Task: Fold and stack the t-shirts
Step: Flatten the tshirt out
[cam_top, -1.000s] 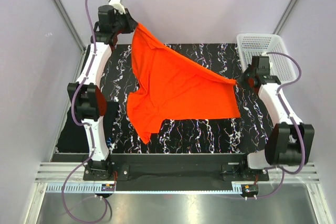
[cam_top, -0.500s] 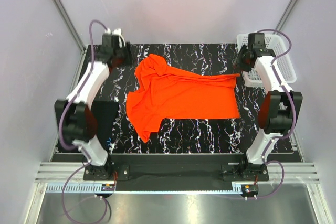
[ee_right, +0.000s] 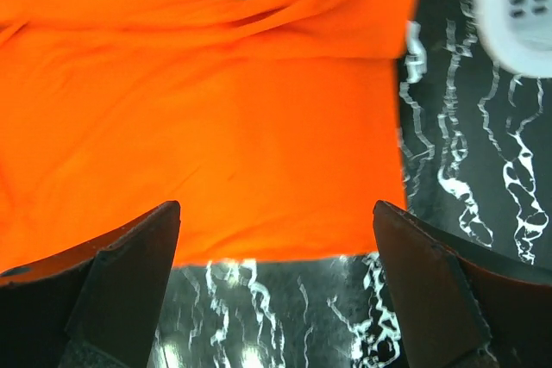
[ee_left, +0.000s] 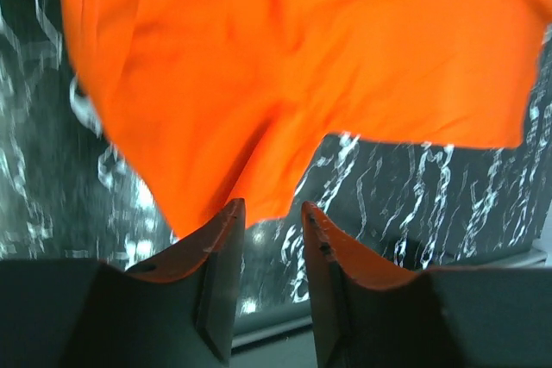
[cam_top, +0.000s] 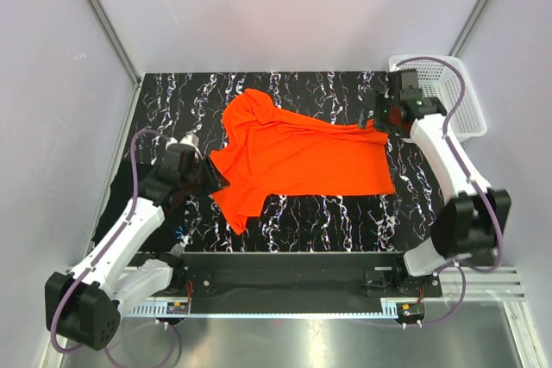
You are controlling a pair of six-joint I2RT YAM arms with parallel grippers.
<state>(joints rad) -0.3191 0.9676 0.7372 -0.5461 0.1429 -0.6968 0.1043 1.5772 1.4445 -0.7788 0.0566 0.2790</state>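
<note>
Released from the air, the orange shirt (cam_top: 302, 157) had dropped onto the mat (cam_top: 345, 213) at mid-frame, left gripper (ee_left: 269, 213) narrowly open, right gripper (ee_right: 276, 208) wide open, both empty; the fold probably needed an edge grasped next.

Bright, even light falls from above; shadows are soft. The top view is sharp except for the blurred right arm. The left wrist view shows the orange-red shirt (ee_left: 285, 66) blurred; in the right one, the white basket (ee_right: 517, 6) is overexposed and unfocused.
</note>
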